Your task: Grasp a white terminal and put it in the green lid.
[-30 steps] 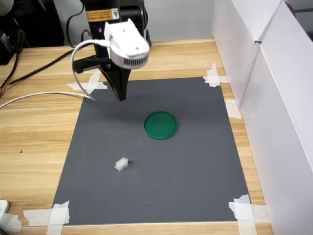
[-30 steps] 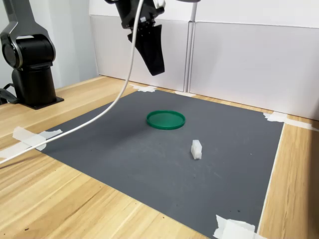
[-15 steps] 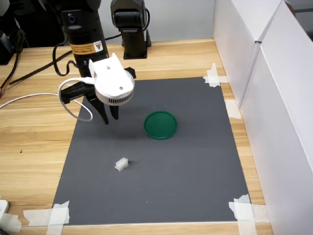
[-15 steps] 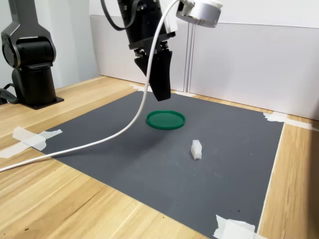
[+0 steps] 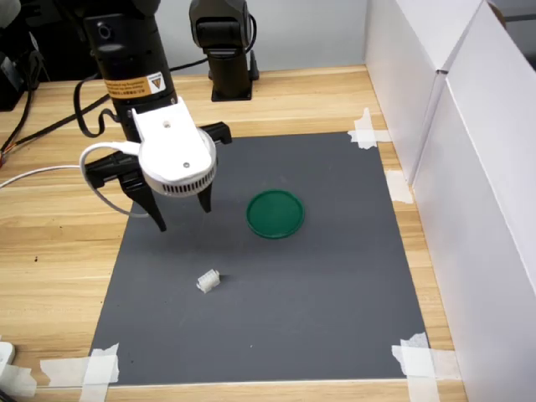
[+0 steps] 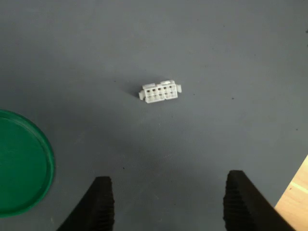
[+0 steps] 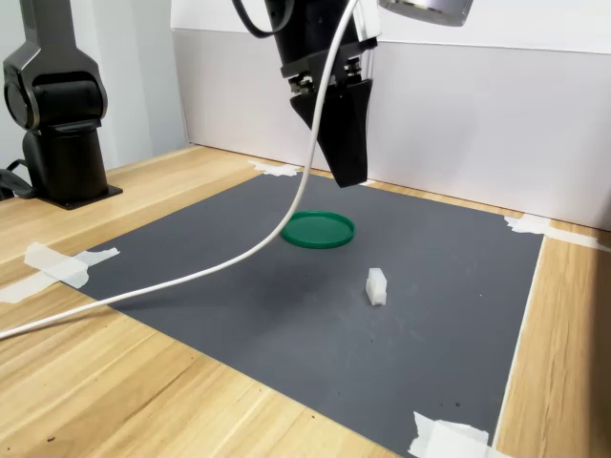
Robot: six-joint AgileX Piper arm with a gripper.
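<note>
With the gripper [image 6: 166, 204] wide open and empty above the mat [image 5: 335, 293], I judged I should centre over the white terminal [image 6: 160, 91], lying apart from the green lid [image 6: 21, 168], before descending.

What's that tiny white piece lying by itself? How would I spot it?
Find the dark grey mat taped to the wooden table, then the green lid. The white terminal lies apart from it, a small ribbed block, unlike the flat tape at the mat's corners.

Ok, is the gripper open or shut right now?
Open. In the wrist view the gripper shows its two black fingers spread wide apart, nothing between them, with the small white ribbed plastic terminal lying free on the grey mat.
</note>
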